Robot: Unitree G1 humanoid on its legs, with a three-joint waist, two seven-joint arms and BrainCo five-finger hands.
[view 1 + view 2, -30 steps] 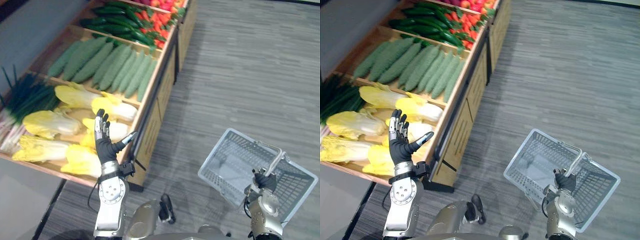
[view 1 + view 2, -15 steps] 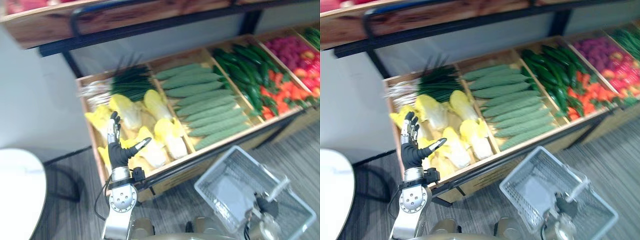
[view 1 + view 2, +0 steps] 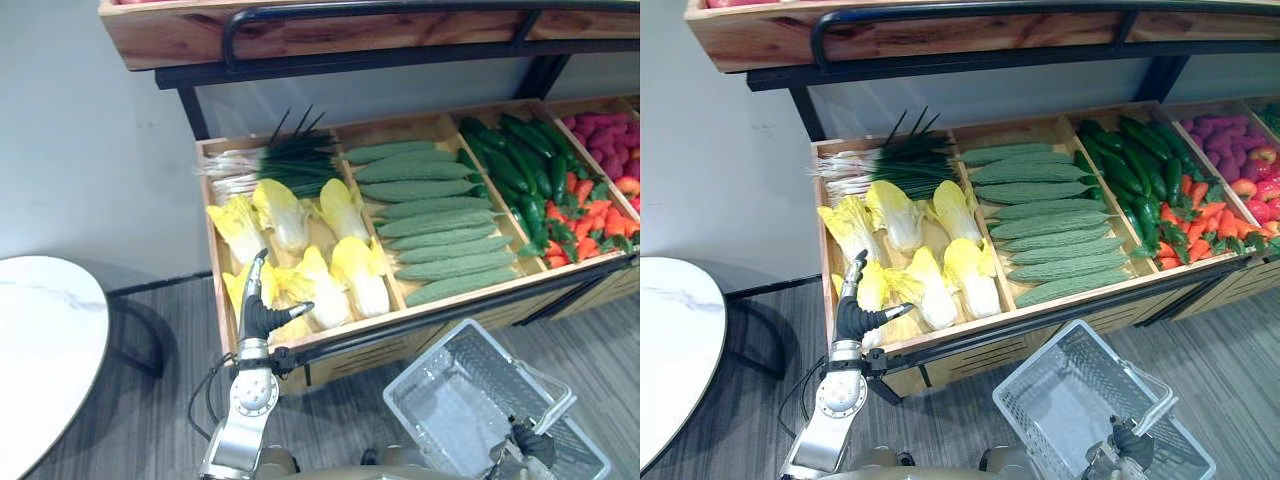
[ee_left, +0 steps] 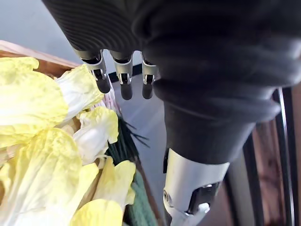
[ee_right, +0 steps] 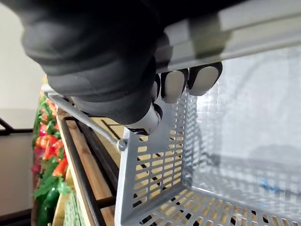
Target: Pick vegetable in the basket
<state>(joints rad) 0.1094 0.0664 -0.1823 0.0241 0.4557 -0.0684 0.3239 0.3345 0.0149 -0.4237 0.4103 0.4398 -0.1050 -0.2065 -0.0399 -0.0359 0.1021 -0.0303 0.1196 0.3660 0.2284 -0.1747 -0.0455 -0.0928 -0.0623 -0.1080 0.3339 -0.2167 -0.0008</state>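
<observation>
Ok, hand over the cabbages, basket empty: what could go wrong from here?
The left hand is open above packed cabbages; its fingers may pinch only loose leaves or drag a neighbour. The black rail runs along the crate front by that wrist and could snag the lift-out. The basket hangs from the right hand off to the right; a long carry could drop it.

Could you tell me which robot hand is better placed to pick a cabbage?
Left robot hand: open by the yellow cabbages; the right robot hand is shut on the handle of the basket.
</observation>
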